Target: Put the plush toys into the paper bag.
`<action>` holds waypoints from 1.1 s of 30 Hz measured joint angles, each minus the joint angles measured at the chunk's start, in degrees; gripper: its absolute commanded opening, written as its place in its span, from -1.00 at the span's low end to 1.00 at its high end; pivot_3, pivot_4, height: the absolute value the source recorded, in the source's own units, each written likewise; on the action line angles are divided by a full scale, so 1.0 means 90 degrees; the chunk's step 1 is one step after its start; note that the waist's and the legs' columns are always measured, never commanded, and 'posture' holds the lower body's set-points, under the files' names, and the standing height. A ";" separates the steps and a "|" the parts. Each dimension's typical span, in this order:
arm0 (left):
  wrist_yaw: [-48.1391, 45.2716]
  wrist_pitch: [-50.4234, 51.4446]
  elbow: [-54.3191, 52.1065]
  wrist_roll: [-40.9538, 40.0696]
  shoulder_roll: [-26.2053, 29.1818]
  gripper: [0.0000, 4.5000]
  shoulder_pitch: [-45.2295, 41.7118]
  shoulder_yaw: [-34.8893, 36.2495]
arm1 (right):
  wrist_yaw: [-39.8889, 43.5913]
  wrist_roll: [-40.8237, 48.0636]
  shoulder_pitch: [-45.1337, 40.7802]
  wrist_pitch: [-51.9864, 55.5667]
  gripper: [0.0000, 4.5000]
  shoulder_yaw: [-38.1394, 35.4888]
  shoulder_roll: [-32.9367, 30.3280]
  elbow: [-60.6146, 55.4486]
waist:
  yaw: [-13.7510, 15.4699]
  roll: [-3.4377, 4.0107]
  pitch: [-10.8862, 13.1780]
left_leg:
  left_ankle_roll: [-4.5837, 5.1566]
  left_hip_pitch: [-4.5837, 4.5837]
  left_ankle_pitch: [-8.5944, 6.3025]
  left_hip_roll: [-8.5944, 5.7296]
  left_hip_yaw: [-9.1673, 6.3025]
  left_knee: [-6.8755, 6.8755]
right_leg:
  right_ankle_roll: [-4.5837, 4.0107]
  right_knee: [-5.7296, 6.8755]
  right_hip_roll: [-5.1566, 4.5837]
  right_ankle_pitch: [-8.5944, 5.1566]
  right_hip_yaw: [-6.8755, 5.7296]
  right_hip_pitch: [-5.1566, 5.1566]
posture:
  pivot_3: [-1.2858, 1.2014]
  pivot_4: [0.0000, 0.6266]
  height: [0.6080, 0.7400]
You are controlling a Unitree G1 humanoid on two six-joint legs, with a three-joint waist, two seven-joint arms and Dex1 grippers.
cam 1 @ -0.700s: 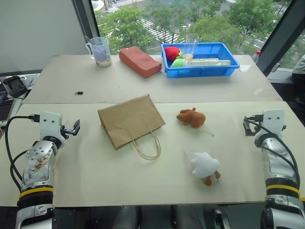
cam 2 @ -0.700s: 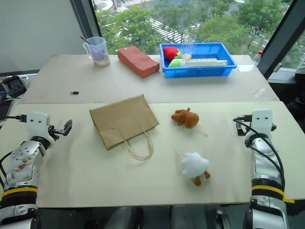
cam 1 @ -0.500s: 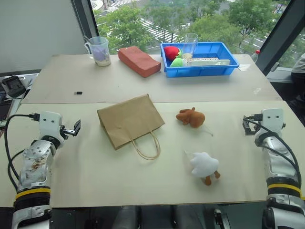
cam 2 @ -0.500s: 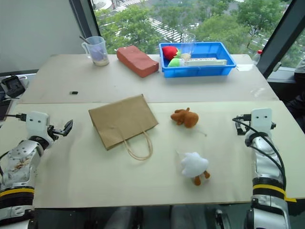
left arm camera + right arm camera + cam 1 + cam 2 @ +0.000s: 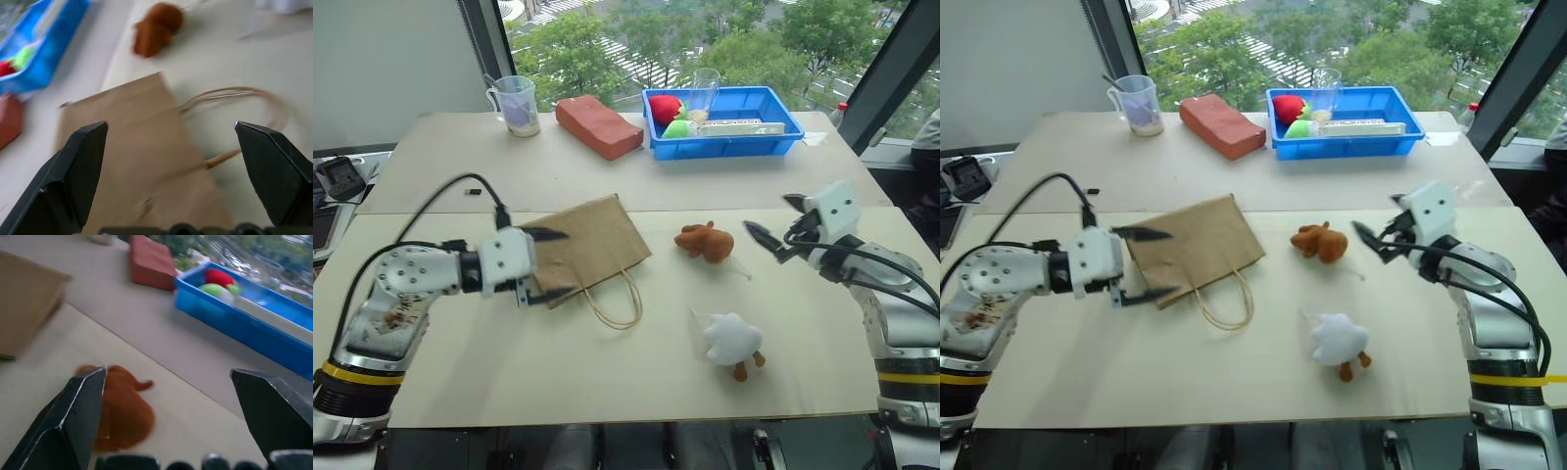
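Left end effector point(image 5: 548, 264) spread wide, straddling near edge of paper bag point(image 5: 584, 246), which lies flat on surface.
Right end effector point(image 5: 773, 227) spread, reddish-brown toy point(image 5: 706, 241) just ahead.
White toy point(image 5: 734, 339) nearer robot.
Judgement: prop bag mouth open before loading.

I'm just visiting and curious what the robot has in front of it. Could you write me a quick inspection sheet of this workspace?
Surface: two pale tables pushed together.
Job's things: paper bag lying flat; reddish-brown plush toy and white plush toy beside it, both outside the bag.
Clutter: blue tray with red and green soft items, brick-shaped block, measuring cup.
Grippers: left gripper open at the bag; right gripper open near the brown toy.
Cables: black leads on both arms.
Surroundings: window, trees outside.
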 measured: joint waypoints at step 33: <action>0.0204 -0.2343 0.2011 0.1331 -0.1247 0.96 -0.0808 -0.1027 | 0.0228 0.0729 0.0337 0.1667 1.00 0.0568 -0.0459 -0.2245 | 0.0103 -0.0002 0.0001 | 0.0007 -0.0005 -0.0002 -0.0008 -0.0001 0.0021 | 0.0001 -0.0010 -0.0003 0.0000 -0.0008 0.0009 | 0.03 -0.52 1.00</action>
